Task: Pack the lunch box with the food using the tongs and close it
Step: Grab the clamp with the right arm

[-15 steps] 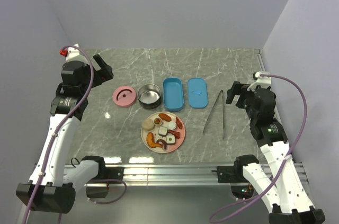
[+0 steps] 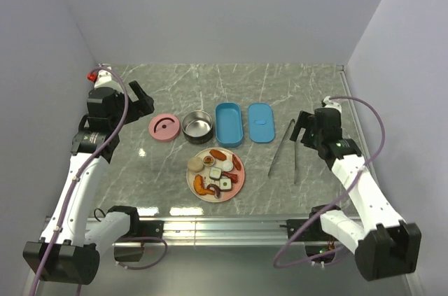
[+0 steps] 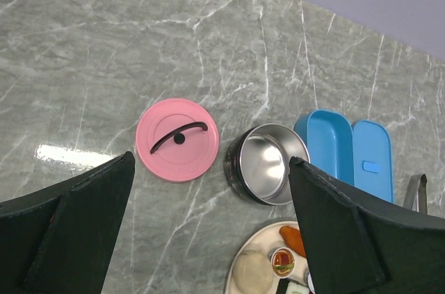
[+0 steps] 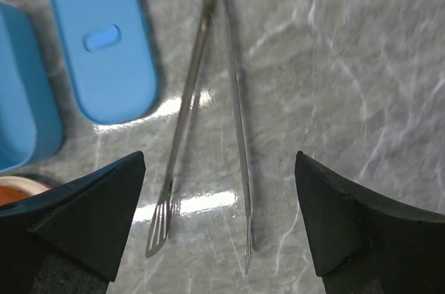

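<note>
Top camera looks steeply down from above the near edge over the whole grey marble table (image 2: 294, 82). Left wrist views from high, right wrist lower and nearer; both catch the flat blue oval lid (image 4: 104, 44) and slim silver metal tongs (image 4: 189, 99)

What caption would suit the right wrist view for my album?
Open jaws hover above silver tongs lying on the marble table beside the blue lunch-box lid.

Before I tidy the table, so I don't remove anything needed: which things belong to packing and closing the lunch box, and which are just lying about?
For the job: tongs, food on the plate, blue lunch box, blue lid.
Lying about, as far as I can tell: steel bowl, pink lid.
</note>
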Robot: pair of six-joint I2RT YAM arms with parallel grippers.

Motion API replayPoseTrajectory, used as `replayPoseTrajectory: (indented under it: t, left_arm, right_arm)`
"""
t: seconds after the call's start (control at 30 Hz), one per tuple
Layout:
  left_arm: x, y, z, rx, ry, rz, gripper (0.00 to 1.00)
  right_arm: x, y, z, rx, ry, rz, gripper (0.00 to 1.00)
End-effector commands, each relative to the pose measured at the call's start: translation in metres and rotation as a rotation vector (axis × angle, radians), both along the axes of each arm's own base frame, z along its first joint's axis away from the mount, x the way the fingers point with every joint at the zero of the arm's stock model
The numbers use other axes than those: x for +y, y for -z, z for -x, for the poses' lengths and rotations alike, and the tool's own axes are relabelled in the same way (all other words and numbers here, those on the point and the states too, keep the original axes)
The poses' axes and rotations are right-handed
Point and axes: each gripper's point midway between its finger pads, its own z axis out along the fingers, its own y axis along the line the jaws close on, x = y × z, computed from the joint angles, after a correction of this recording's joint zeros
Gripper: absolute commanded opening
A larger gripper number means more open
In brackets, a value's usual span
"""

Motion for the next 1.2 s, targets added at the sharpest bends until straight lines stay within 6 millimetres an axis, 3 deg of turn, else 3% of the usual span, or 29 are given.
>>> replayPoseTrajectory:
  t: [0.0,0.1,0.43,0.87,1.03,1.17]
  left_arm:
    - [-0.003,-0.004,0.001,-0.020,0.011,0.018,0.99]
    - [-0.002,0.001,0.001,-0.003,0.010,0.007,0.99]
    - [-0.001,0.006,-0.002,0.008,0.022,-0.024,0.99]
    - [-0.002,0.006,-0.019,0.022,0.034,-0.050,0.99]
    - [-0.002,0.005,-0.023,0.024,0.034,-0.050,1.00]
    - [-0.001,0.006,-0.024,0.027,0.029,-0.052,0.99]
  right_arm:
    - [0.005,0.025,0.003,0.102,0.050,-0.045,0.95]
    - [0.007,0.043,-0.004,0.152,0.073,-0.044,0.93]
    - [0.020,0.073,-0.030,0.234,0.069,-0.018,0.92]
    - [0.027,0.085,-0.088,0.257,0.075,0.042,0.91]
    - [0.026,0.099,-0.095,0.307,0.085,0.062,0.86]
    - [0.024,0.110,-0.087,0.341,0.098,0.068,0.84]
